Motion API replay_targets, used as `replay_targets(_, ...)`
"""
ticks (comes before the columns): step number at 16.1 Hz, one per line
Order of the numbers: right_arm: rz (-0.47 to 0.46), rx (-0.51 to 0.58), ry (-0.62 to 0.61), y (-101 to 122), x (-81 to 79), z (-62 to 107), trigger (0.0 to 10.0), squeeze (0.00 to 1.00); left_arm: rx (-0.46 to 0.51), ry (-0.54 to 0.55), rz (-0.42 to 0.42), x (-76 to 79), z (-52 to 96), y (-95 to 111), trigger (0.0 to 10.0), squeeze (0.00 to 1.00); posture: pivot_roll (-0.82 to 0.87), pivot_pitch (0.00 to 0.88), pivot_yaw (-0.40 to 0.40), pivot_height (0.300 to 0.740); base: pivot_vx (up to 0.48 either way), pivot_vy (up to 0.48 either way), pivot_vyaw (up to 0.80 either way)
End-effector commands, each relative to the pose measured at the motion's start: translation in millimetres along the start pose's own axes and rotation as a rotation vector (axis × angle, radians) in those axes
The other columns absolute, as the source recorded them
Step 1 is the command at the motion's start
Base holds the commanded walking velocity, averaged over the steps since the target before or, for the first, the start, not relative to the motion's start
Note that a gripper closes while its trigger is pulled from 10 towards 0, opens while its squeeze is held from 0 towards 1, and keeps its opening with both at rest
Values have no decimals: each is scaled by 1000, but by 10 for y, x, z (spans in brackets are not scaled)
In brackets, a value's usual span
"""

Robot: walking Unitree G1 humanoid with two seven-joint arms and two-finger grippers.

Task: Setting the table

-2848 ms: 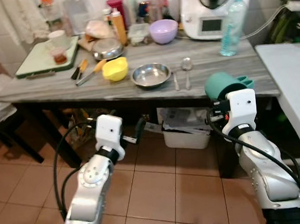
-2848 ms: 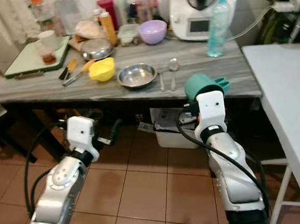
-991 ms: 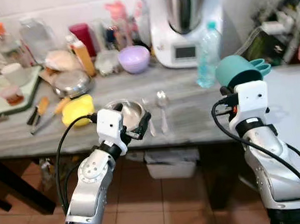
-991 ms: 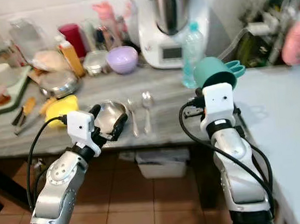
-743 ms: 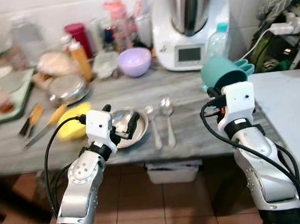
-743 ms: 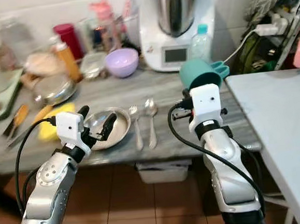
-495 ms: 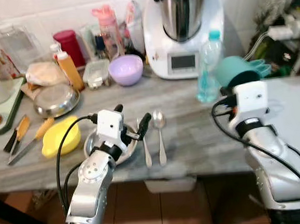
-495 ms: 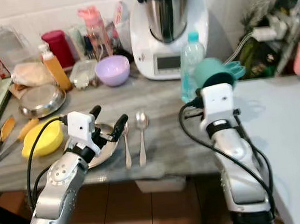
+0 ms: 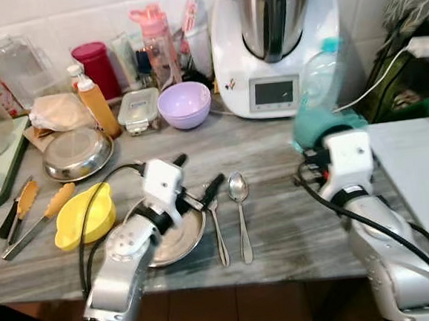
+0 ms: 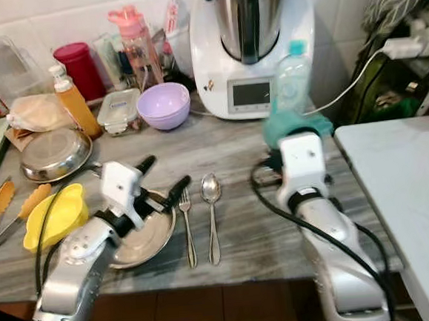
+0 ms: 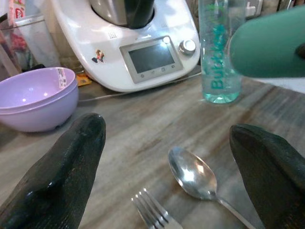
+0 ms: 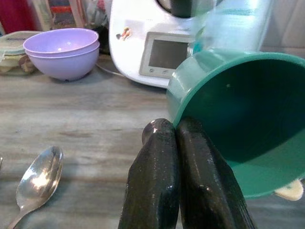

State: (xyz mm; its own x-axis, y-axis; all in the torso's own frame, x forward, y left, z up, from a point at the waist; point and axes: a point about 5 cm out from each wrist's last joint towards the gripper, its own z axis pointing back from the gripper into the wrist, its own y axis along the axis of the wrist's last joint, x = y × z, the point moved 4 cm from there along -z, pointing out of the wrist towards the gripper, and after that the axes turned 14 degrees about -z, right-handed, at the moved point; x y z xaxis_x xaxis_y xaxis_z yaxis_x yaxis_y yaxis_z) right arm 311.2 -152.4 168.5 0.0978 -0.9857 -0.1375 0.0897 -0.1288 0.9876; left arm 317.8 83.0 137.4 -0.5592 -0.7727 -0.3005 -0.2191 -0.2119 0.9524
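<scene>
My right gripper [image 12: 176, 125] is shut on the rim of a teal cup [image 12: 238, 124], holding it on its side above the grey counter [image 9: 274, 163], in front of a water bottle [image 9: 319, 67]. My left gripper [image 9: 197, 173] is open and hovers over the far edge of a steel bowl [image 9: 177, 238]. A fork [image 9: 217, 231] and a spoon [image 9: 240, 203] lie side by side just right of the bowl. In the left wrist view the spoon [image 11: 193, 174] and fork tines [image 11: 152, 212] lie between the two black fingers [image 11: 62, 176].
A yellow bowl [image 9: 85, 214], orange-handled tongs [image 9: 37, 219] and a lidded steel dish [image 9: 76, 151] sit to the left. A purple bowl [image 9: 185, 103], bottles and a white food processor [image 9: 276, 44] line the back. A white table [image 9: 415, 159] adjoins on the right.
The whole view has shifted as I came closer to the counter. Both arms now reach over the counter top. The teal cup stays in the right gripper.
</scene>
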Motion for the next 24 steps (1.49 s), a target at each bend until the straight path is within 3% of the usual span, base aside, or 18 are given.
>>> replay_targets(1,-5,33,30,94,-99,9,10000,0,-25,21,-9,-59,35,-41,10000,0,-135,0,82,740,0,0,0)
replay_targets(5,-7,16,57,85,-146,11,10000,0,-38,33,-18,-83,48,-61,10000,0,-129,0,75,740,0,0,0)
replay_targets(7,-3,-17,64,46,-154,24,10000,0,-62,-24,-58,-24,64,-96,10000,0,-132,0,75,740,0,0,0)
replay_targets(10,-40,-101,87,-24,-175,75,10000,0,-57,-151,-24,84,93,-57,10000,0,-150,0,78,740,0,0,0)
replay_targets(13,-115,-232,170,-48,-290,219,10000,0,-46,-269,-63,154,51,8,10000,0,-175,0,83,740,0,0,0)
replay_targets(19,-182,-367,266,-72,-415,382,10000,0,-29,-392,-21,288,102,23,10000,0,-194,0,82,740,0,0,0)
replay_targets(24,-283,-423,223,-30,-362,356,10000,0,-37,-374,-37,236,94,1,10000,0,-195,0,80,740,0,0,0)
